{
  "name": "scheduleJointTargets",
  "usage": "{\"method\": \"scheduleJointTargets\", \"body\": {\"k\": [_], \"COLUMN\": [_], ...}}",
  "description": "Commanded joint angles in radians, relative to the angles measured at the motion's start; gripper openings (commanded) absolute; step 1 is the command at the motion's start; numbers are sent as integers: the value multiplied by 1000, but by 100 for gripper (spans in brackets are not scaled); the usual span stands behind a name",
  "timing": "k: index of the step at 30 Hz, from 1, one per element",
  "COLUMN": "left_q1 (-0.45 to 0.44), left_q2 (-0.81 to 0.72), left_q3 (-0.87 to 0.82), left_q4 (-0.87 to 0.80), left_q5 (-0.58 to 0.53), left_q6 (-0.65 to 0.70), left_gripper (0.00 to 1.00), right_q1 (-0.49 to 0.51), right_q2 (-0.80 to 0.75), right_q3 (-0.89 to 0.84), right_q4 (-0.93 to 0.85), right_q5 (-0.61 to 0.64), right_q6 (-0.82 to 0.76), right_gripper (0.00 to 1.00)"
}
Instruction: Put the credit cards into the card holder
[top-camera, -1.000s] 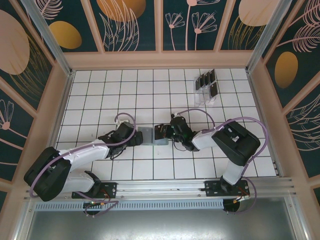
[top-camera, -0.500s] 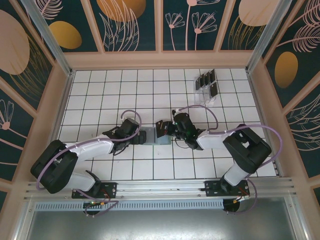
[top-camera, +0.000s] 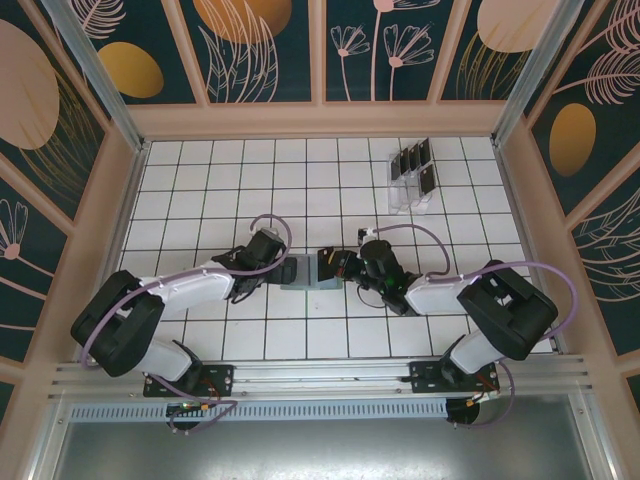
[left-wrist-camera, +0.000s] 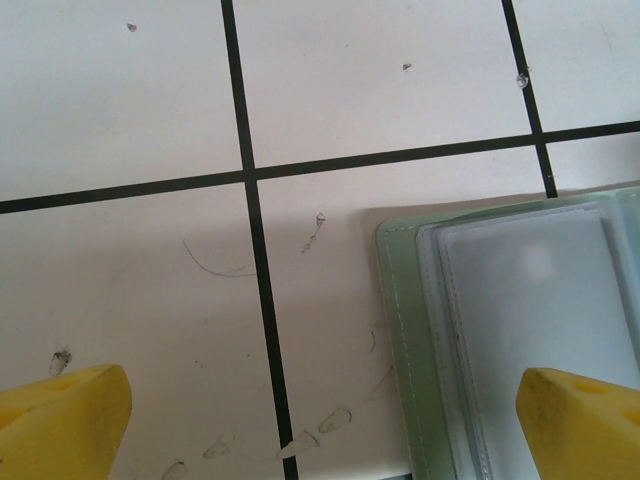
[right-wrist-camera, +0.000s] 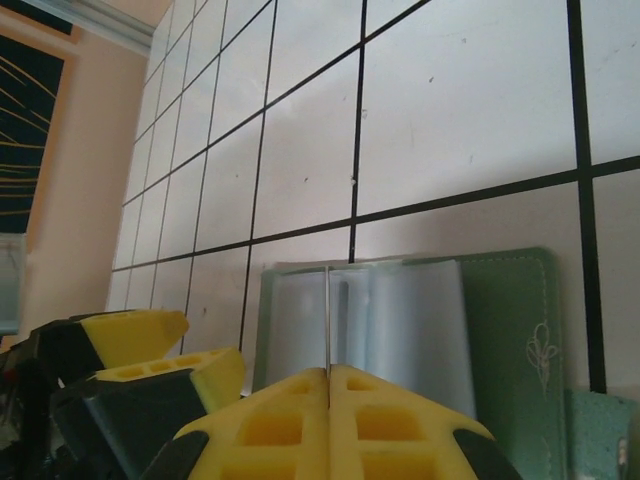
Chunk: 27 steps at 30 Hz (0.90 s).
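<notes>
The sage-green card holder (top-camera: 303, 273) lies open on the tiled floor, its clear sleeves (right-wrist-camera: 400, 320) facing up. My right gripper (right-wrist-camera: 329, 378) is shut on a thin dark credit card (right-wrist-camera: 329, 315), seen edge-on and standing upright over the sleeves. From above, that card (top-camera: 325, 262) sits at the holder's right half, with the right gripper (top-camera: 338, 265) just to the right of it. My left gripper (left-wrist-camera: 320, 425) is open at the holder's left edge (left-wrist-camera: 400, 330); one yellow fingertip (left-wrist-camera: 585, 420) is over the sleeves, the other (left-wrist-camera: 60, 420) over bare tile. More dark cards (top-camera: 412, 160) stand far back.
A clear plastic slotted rack (top-camera: 410, 185) holding the other cards stands at the back right. Both arms lie low across the floor's near half, their grippers facing each other. Beige-framed dark walls stand on three sides of the tiled floor (top-camera: 220, 180).
My left gripper has crept right up to the holder's left edge. The right arm's elbow has swung right, while its gripper keeps the card over the holder.
</notes>
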Motion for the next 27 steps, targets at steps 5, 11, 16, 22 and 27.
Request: {"method": "scheduleJointTargets", "body": {"k": [5,11,16,22,27], "left_q1": [5,5,4,5,5], "left_q2": [49,77,69,60,63], "left_q3": [14,-3,-41,-58,-66], "left_q4": [-25,-38,-29,-30,-26], "left_q5": [-40,-62,-64,-63,-64], "left_q6": [14,-24,-60,-77,-80], "left_gripper": [99,98,99,98,99], "right_q1": [11,17,22,27,28], "right_q2": [26,89,155,223,242], "right_q3": [-44,-64,-92,-119,-134], "right_q4": [162,266,388,525,577], "right_q5": [41,38,37,46,52], "right_q6": [48,66,81,102,116], "right_gripper": [0,0,0,0,0]}}
